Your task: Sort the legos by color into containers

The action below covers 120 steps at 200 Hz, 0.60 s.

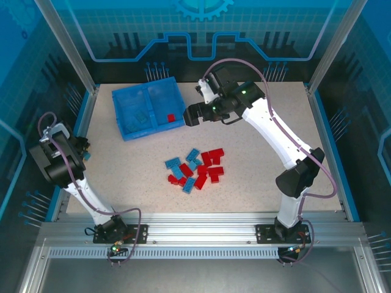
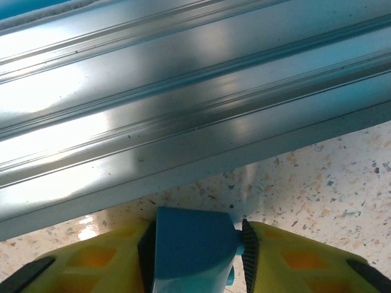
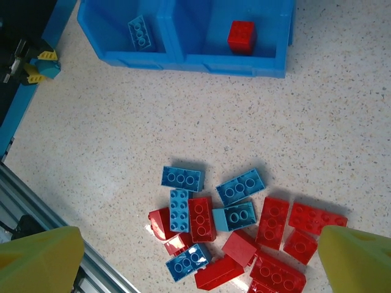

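A pile of red and light blue legos (image 1: 194, 170) lies mid-table, seen close in the right wrist view as legos (image 3: 232, 232). The blue tray (image 1: 125, 97) stands at the back left. Its left compartment holds blue bricks (image 3: 140, 32), and its right compartment holds a red brick (image 3: 241, 35). My right gripper (image 1: 190, 115) hovers by the tray's right edge, above the pile, and is open and empty (image 3: 200, 259). My left gripper (image 1: 84, 152) is at the table's left edge, closing on a light blue brick (image 2: 192, 244).
An aluminium frame rail (image 2: 183, 110) runs right in front of the left gripper, along the table's left side. A blue border strip (image 1: 333, 146) edges the table on the right. Bare tabletop (image 1: 122, 177) lies between the pile and the left arm.
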Motion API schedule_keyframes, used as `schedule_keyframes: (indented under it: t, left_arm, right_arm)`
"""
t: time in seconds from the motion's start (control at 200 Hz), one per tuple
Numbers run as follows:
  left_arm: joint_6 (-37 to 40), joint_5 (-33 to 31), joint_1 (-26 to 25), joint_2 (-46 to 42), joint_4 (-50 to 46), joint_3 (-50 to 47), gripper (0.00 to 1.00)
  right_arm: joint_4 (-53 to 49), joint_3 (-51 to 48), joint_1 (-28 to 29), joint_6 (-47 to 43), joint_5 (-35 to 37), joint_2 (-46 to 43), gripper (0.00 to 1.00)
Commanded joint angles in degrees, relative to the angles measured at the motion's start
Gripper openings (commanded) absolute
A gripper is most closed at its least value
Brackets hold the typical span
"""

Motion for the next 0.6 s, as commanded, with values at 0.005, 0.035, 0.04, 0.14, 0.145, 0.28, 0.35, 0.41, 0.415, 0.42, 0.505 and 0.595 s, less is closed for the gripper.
schedule_keyframes:
  t: [0.005, 0.035, 0.04, 0.14, 0.145, 0.28, 0.35, 0.41, 0.415, 0.42, 0.505, 0.595]
  left_arm:
    - [0.6, 3.1, 0.4, -2.1, 0.5, -3.3, 0.42]
    - [0.7, 3.4, 0.3, -2.8, 0.9, -3.9, 0.42]
    - [0.7, 3.5, 0.3, -2.9, 0.9, -4.0, 0.42]
    - [0.5, 5.5, -0.3, -6.1, 1.5, -5.6, 0.37]
    - [0.5, 5.6, -0.5, -6.3, 1.5, -5.7, 0.37]
    - [0.8, 7.6, -3.9, -11.7, 1.2, -5.8, 0.32]
    - [0.9, 8.4, -6.1, -14.8, -0.1, -4.4, 0.32]
    - [0.6, 8.5, -8.1, -17.8, -1.5, -2.6, 0.32]
    - [0.5, 8.6, -8.3, -18.0, -1.6, -2.5, 0.32]
    - [0.5, 8.6, -8.5, -18.3, -1.7, -2.4, 0.32]
    - [-0.4, 8.8, -11.5, -22.3, -2.8, 0.6, 0.32]
    - [-1.5, 9.7, -17.4, -25.0, -1.6, 3.7, 0.32]
  right_arm:
    - [-1.6, 2.4, -0.6, -0.1, -0.2, 1.1, 1.00]
    - [-1.4, 2.4, -0.6, -0.1, -0.2, 1.0, 1.00]
    - [-1.4, 2.4, -0.6, -0.1, -0.2, 1.0, 1.00]
    - [-0.8, 2.4, -0.7, -0.2, -0.4, 0.8, 1.00]
    - [-0.8, 2.4, -0.7, -0.2, -0.5, 0.8, 1.00]
    - [0.2, 2.3, -1.1, -0.3, -1.1, 0.7, 1.00]
    - [0.4, 2.2, -1.2, -0.3, -1.6, 0.8, 1.00]
    - [0.6, 2.2, -1.3, -0.3, -2.0, 0.7, 1.00]
    - [0.6, 2.1, -1.3, -0.3, -2.0, 0.7, 1.00]
    - [0.6, 2.1, -1.3, -0.3, -2.0, 0.7, 1.00]
    - [0.8, 1.7, -1.5, -0.3, -2.2, 0.4, 1.00]
    - [1.7, 0.3, -1.6, -0.2, -2.4, -0.6, 1.00]
